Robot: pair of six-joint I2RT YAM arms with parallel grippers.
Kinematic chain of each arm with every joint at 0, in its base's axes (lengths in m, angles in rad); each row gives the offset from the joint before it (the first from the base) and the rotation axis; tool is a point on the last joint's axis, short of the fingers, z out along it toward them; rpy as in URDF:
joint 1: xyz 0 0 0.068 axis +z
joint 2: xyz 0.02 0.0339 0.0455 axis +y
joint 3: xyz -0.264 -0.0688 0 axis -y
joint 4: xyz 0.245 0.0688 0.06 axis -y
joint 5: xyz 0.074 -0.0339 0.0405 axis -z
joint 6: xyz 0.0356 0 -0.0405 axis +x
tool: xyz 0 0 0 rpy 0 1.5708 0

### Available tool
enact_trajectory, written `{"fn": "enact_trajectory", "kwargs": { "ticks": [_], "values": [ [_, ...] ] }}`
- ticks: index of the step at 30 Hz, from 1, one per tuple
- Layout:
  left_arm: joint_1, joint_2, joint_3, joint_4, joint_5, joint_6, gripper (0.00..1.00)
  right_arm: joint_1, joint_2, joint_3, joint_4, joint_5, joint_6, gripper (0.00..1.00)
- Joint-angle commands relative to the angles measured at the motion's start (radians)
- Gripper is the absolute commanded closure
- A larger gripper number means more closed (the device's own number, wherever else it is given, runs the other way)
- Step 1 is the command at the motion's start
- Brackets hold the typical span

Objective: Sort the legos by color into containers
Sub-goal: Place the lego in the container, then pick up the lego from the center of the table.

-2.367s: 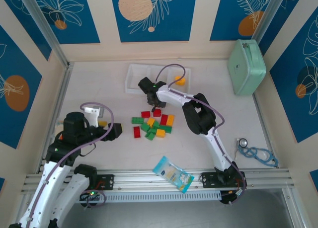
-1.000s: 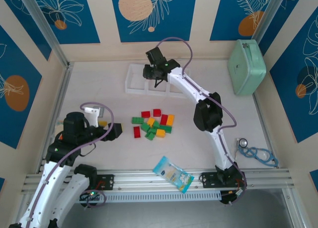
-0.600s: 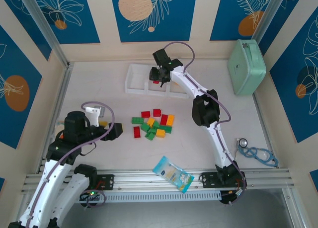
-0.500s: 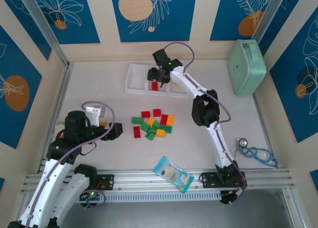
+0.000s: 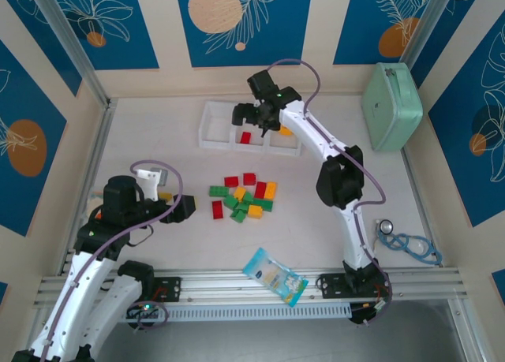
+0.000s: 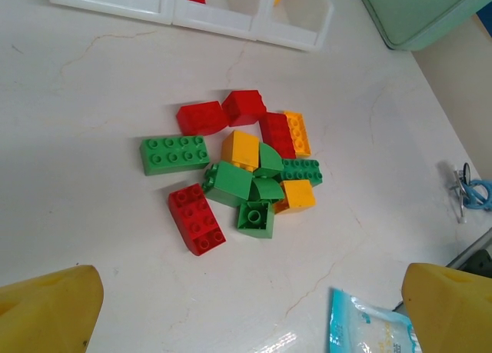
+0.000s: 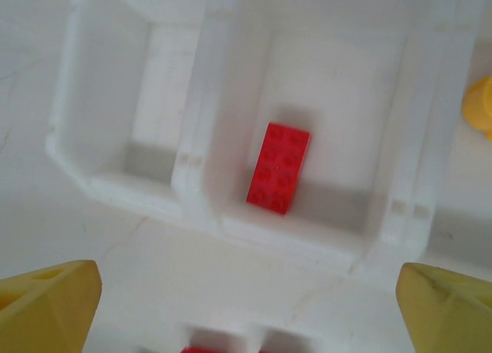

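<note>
One red brick [image 7: 278,168] lies flat in the middle compartment of the white tray [image 7: 196,161], and I see my right gripper [image 7: 246,314] above it, fingers spread wide and holding nothing. An orange piece [image 7: 480,107] sits in the right-hand compartment. My left gripper [image 6: 246,314] hangs spread and empty, short of the loose pile of legos [image 6: 246,176]

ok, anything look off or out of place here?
Nothing spilled. The blue-and-white snack packet lies tilted at the near rail, and a blue stethoscope sits off to the right; neither belongs to the sort. Thin crack lines mark the tabletop.
</note>
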Motion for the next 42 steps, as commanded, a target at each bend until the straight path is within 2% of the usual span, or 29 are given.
{"fn": "enact_trajectory", "kwargs": {
  "ticks": [1,7,15,25,42],
  "values": [
    [-0.001,-0.001,-0.005,0.017,0.039,0.028,0.01,0.042,-0.093,-0.078,-0.072,-0.019,-0.022,0.01],
    [-0.001,0.012,-0.002,0.012,0.03,0.025,0.01,0.085,-0.217,-0.302,-0.045,-0.065,0.003,0.0],
    [-0.001,0.032,0.003,0.001,0.02,0.02,0.01,0.098,-0.213,-0.456,-0.011,-0.095,-0.003,0.09],
    [-0.001,0.035,0.004,-0.003,0.011,0.018,0.01,0.097,-0.068,-0.379,-0.042,-0.129,-0.019,0.27],
    [-0.001,0.036,0.004,-0.004,0.005,0.016,0.0,0.112,0.06,-0.285,-0.125,-0.031,0.005,0.31]
  ]
}}
